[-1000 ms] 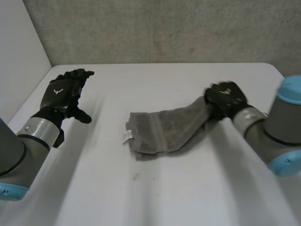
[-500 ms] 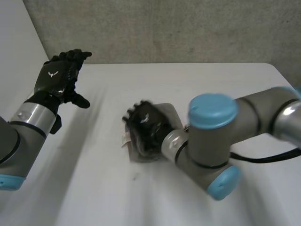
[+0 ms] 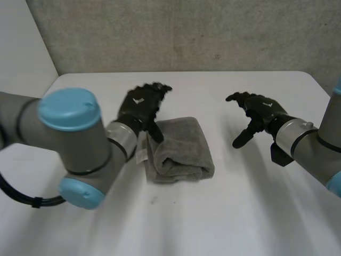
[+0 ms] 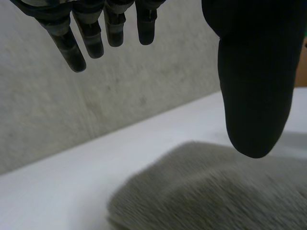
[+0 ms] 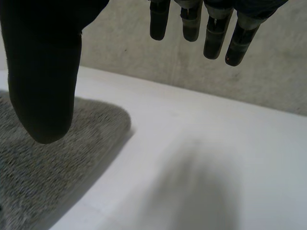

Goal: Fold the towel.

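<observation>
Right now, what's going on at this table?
A grey towel lies folded into a compact bundle on the white table. The left hand is at the towel's left edge, near its far corner, with fingers straight and open; I cannot tell if its thumb touches the cloth. The right hand is open too, off to the towel's right, apart from it and holding nothing.

White table (image 3: 213, 213); grey speckled wall (image 3: 213, 32) behind; plain white panel (image 3: 21, 48) at left.
</observation>
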You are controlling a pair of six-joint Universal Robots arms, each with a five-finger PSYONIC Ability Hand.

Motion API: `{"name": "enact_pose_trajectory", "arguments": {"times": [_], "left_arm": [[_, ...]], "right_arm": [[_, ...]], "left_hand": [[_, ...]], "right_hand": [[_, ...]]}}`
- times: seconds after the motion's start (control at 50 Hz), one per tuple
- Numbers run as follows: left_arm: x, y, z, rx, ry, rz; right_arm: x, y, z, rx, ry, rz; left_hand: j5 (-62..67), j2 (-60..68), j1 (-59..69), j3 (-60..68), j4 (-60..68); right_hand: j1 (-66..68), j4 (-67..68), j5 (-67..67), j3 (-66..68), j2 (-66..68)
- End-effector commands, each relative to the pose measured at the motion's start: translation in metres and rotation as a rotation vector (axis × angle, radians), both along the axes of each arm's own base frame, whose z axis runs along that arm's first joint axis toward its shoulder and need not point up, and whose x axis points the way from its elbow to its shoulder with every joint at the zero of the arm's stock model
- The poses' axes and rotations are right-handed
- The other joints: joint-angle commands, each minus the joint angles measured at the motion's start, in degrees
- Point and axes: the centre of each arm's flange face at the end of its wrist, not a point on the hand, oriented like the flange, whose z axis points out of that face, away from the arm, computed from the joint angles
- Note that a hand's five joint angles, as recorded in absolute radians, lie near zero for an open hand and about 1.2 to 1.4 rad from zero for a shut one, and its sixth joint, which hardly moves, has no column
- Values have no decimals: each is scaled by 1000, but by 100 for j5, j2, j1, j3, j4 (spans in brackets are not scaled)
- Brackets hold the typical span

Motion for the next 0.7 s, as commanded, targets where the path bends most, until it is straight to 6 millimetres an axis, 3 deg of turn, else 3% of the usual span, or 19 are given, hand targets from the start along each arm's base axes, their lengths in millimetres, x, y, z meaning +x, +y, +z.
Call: {"name": "enact_pose_trajectory", "arguments": {"times": [0.02,0.14,0.18,0.28,0.4,0.48,0.54,0.58,0.6,0.62,0.64,0.68,0.7], "left_arm": [[-10,2,-44,73,-80,25],[-4,2,-63,114,-120,48],[-1,2,-66,125,-128,54],[10,0,-75,154,-150,78],[15,1,-78,165,-161,85],[15,2,-74,158,-161,84],[15,2,-69,147,-155,84],[15,1,-60,129,-144,85],[16,1,-42,95,-118,86],[17,1,-23,60,-91,90],[17,1,-23,60,-91,90],[28,-2,22,-22,-24,118],[28,-2,22,-22,-23,119]], "right_arm": [[9,0,-18,40,10,71],[22,-6,-33,46,27,120],[46,4,-40,31,50,202],[67,6,-55,20,78,266],[76,-3,-77,21,111,283],[76,-5,-76,7,122,281],[76,-5,-59,-32,114,278],[73,-6,-23,-109,88,264],[73,-6,-23,-109,88,264],[69,-5,0,-161,77,249],[69,-5,0,-162,76,249],[63,3,47,-267,44,222],[63,4,47,-267,44,222]], "left_hand": [[-156,56,11,40,38],[-156,56,11,40,38],[-156,56,11,40,38],[-156,56,11,40,38],[-156,56,11,40,38],[-156,56,11,40,38],[-156,56,11,40,38],[-156,56,11,40,38],[-156,56,11,40,38],[-156,56,11,40,38],[-156,56,11,40,38],[-156,56,11,40,38],[-156,56,11,40,38]], "right_hand": [[-54,-1,-147,46,26],[-54,-1,-147,46,26],[-54,-1,-147,46,26],[-54,-1,-147,46,26],[-54,-1,-147,46,26],[-54,-1,-147,46,26],[-54,-1,-147,46,26],[-54,-1,-147,46,26],[-54,-1,-147,46,26],[-54,-1,-147,46,26],[-54,-1,-147,46,26],[-54,-1,-147,46,26],[-54,-1,-147,46,26]]}}
